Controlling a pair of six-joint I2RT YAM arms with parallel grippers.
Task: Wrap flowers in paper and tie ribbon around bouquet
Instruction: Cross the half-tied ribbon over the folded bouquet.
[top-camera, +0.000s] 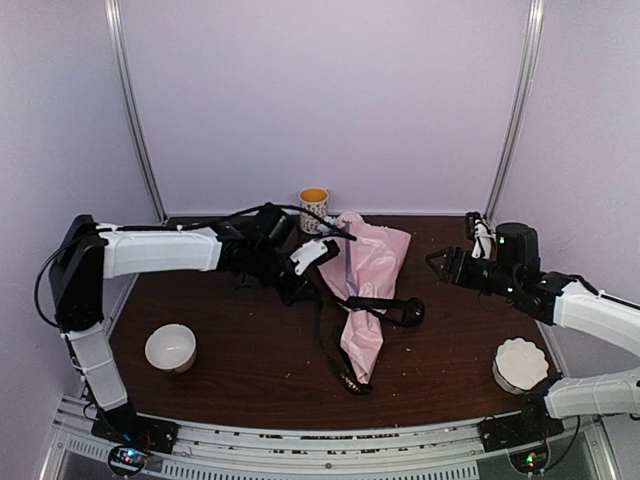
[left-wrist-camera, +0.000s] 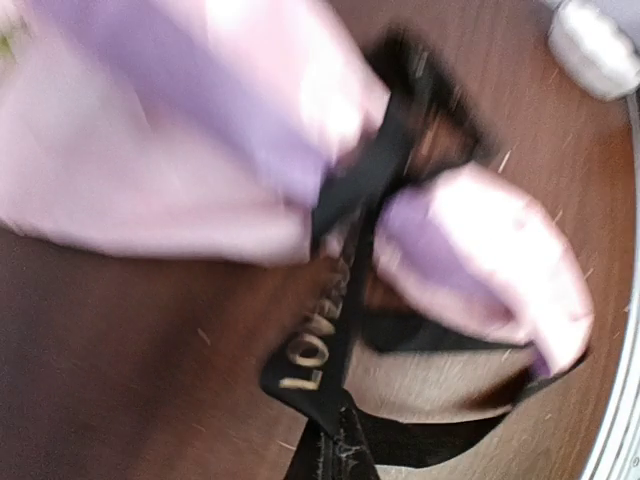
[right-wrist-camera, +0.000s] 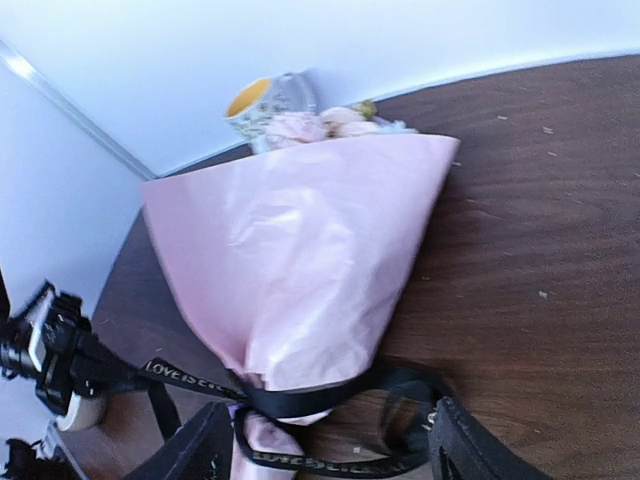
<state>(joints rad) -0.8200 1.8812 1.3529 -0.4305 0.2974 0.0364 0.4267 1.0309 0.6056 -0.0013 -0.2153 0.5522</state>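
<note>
Right wrist — flowers (right-wrist-camera: 330, 122) in paper cone (right-wrist-camera: 300, 260), yellow-lined mug (right-wrist-camera: 262, 105) behind

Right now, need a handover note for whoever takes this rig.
Left gripper: shut on the tail of the black ribbon with gold lettering.
Right gripper: open, holding nothing, right of the pink paper-cone bouquet.
Bouquet lies on its side, pale artificial blooms at the far end.
Done: flowers wrapped; ribbon cinched round the cone's narrow part, with a loop.
Left: pull the knot snug; can't tell if it's tied.
</note>
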